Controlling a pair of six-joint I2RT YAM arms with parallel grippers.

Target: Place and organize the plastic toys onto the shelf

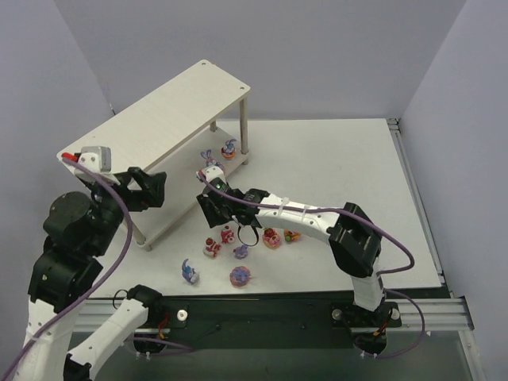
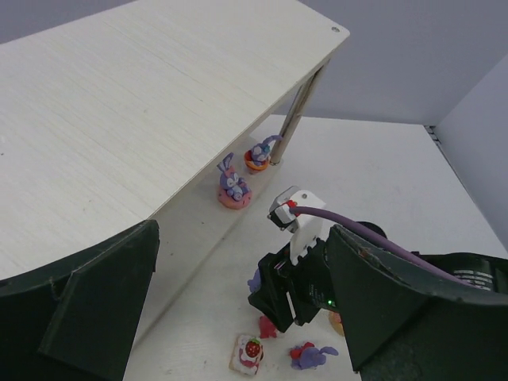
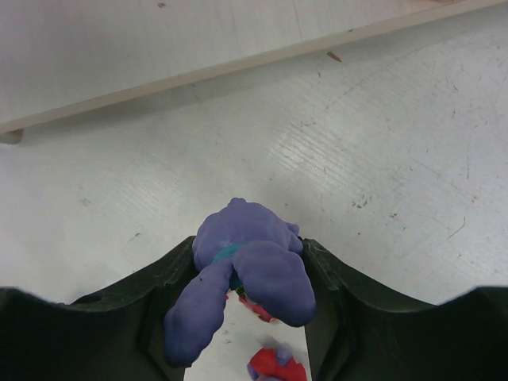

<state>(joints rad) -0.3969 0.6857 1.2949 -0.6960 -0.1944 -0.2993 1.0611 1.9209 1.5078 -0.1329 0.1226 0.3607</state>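
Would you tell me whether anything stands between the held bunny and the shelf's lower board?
Nothing visible does; only bare table lies between the purple bunny in the right gripper and the lower board.

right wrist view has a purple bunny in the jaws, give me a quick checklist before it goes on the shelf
1. Grip on the purple bunny: ok, the right gripper is closed on both its sides.
2. Bunny upright in the grip: cannot tell, its base is hidden.
3. Room on the lower board: ok, only two bunnies stand there, near the far leg.
4. Left gripper out of the way: cannot tell; it is open and empty but hangs close to the near end of the shelf.
5. Loose toys off the path: ok, they lie on the table behind the right gripper.
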